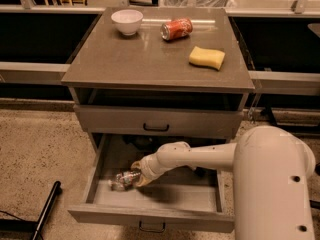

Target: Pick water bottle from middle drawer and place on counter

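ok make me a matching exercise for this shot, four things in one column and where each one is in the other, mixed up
1 water bottle
2 white bowl
3 red soda can
4 yellow sponge

a on its side, back middle of the counter
b in the open drawer, at the gripper
c back left corner of the counter
d right side of the counter

Pairs: 1-b, 2-c, 3-a, 4-d

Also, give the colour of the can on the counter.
Red can, camera view; gripper in the open drawer.
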Action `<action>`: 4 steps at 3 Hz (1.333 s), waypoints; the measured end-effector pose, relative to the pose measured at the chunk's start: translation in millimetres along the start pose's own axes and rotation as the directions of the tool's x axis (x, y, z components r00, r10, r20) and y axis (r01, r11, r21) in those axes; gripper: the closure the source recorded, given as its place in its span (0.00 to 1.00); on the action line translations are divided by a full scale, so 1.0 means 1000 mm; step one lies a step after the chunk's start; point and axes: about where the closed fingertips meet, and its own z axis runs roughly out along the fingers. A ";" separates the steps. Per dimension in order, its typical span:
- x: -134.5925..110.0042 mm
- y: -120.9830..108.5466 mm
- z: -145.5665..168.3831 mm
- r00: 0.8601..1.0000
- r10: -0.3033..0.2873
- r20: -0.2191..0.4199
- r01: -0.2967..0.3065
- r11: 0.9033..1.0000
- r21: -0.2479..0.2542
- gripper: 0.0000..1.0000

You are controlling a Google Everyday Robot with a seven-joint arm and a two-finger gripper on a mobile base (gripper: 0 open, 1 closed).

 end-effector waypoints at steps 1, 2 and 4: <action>-0.009 -0.001 -0.020 0.999 -0.010 0.049 0.008 0.999 0.043 0.86; -0.024 -0.002 -0.056 0.999 -0.036 0.031 0.034 0.997 0.069 0.86; -0.099 -0.031 -0.199 0.983 -0.180 -0.045 0.184 0.980 0.081 1.00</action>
